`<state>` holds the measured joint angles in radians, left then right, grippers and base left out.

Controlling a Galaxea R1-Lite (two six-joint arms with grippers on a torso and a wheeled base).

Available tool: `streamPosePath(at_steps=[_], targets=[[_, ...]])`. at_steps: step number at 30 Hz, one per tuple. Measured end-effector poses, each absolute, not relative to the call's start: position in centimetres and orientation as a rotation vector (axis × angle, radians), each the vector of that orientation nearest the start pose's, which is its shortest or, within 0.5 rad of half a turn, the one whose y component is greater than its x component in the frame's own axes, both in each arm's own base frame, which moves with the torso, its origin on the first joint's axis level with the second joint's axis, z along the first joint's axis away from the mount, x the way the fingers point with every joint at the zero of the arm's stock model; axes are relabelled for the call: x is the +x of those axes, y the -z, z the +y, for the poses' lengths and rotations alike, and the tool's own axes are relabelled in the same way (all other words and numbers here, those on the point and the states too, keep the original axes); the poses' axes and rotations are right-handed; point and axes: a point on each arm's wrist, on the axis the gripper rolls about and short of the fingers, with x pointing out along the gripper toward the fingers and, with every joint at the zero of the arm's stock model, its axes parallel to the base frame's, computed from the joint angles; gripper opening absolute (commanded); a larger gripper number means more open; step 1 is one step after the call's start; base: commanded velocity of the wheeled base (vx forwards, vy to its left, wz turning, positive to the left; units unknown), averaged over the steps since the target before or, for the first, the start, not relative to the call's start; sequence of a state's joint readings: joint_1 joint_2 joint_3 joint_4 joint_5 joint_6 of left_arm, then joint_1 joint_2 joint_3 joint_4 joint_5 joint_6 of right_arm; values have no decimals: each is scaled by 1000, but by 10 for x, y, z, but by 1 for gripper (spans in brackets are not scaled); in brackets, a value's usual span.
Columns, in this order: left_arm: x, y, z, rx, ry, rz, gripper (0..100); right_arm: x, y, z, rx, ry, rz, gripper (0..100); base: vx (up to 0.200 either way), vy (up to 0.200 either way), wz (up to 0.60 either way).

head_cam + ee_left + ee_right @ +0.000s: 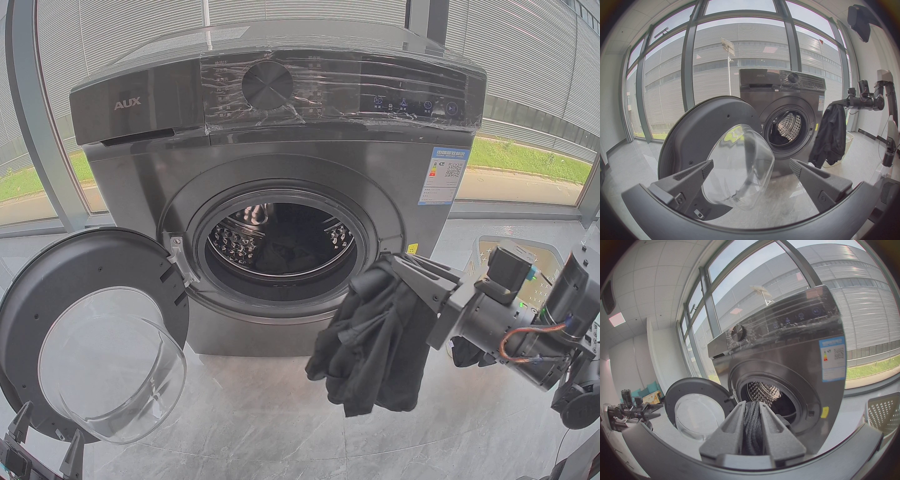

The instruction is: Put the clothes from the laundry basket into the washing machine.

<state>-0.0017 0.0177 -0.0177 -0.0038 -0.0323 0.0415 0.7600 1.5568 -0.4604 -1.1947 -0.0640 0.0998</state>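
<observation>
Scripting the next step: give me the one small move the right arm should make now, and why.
Probably move the right gripper forward and toward the robot's left, into the drum opening. It is shut on the black garment, which hangs outside just right of it; the door stands open.

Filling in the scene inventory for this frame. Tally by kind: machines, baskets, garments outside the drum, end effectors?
Washing machine: 1, door open
Laundry basket: 1
Black garment: 1, hanging from the right end effector
End effectors: 2, counting the open left end effector
Total: 5
The drum's contents are too dark to count.
</observation>
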Motion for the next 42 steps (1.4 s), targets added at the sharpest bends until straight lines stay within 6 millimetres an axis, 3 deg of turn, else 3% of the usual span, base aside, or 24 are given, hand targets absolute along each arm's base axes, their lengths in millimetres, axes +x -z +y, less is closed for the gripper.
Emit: streamPosePath(at_steps=[6,14,17,25,28,34,42], targets=[[-23,-81,-1,53,46,-7,100,197,-195,192,161,-701,-108,0,0,0,0],[-23,-86,-1,35,41,-41,100,213,-191,209,175,-678,-119,0,0,0,0],[-27,-103,-1,22,41,-104,100,215,-190,212,177,-679,-123,0,0,0,0],[-36,-178,-4,38,222,-207,100,222,-191,222,193,-691,-145,0,0,0,0],[-23,-191,-6,51,316,-152,100,223,-192,226,204,-699,-151,0,0,0,0],[30,-200,-11,48,459,-12,100,227,-194,235,225,-710,-166,0,0,0,0],[97,-190,-28,37,610,133,100,239,-194,251,249,-716,-194,0,0,0,0]])
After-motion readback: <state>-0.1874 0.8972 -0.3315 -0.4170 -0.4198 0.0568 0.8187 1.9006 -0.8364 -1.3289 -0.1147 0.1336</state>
